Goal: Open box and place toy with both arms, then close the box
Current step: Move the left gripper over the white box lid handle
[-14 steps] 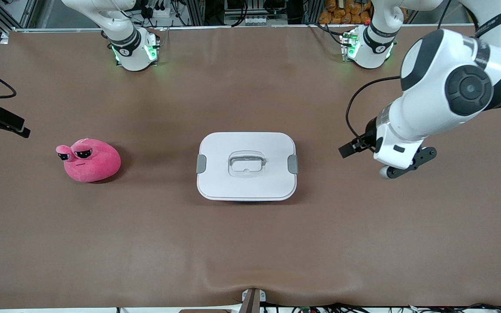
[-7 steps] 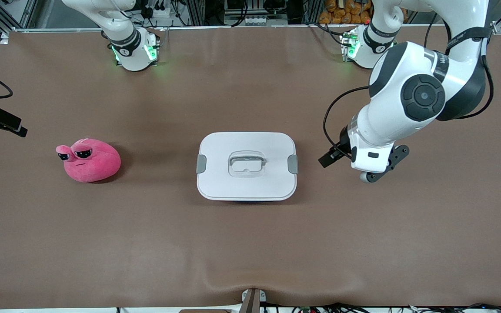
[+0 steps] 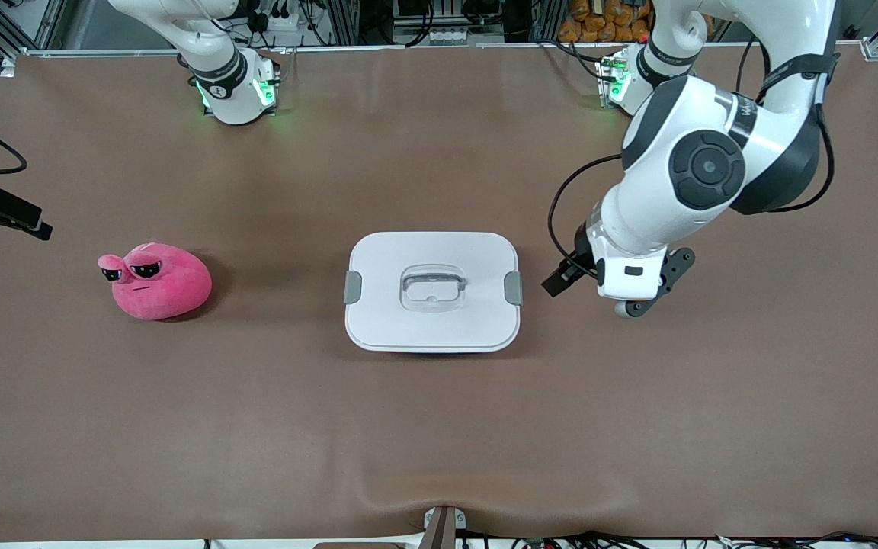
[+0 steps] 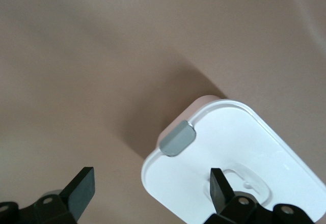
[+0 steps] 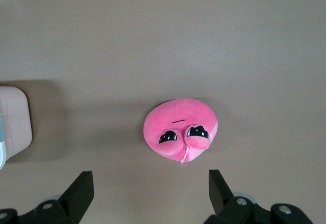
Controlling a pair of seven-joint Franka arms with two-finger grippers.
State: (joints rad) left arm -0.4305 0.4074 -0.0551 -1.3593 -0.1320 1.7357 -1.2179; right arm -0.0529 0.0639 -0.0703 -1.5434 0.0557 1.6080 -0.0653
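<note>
- Front view: box [image 3: 432, 291] mid-table, white lid [image 3: 432, 259] clipped on; toy [image 3: 155, 280] well apart, toward the right arm's end. Left gripper [image 3: 613, 299] over bare table beside the grey clip [image 3: 513, 287]. Risk: sideways bump, box sliding instead of unclipping.
- Left wrist view: left gripper [image 4: 151, 192] jaws wide apart, near the clip [image 4: 177, 138], touching nothing. Risk: finger landing on the lid edge, missing the clip.
- Right wrist view: right gripper [image 5: 151, 193] jaws apart, high over the toy [image 5: 180, 128]. Risk: grabbing early, lid shut.
</note>
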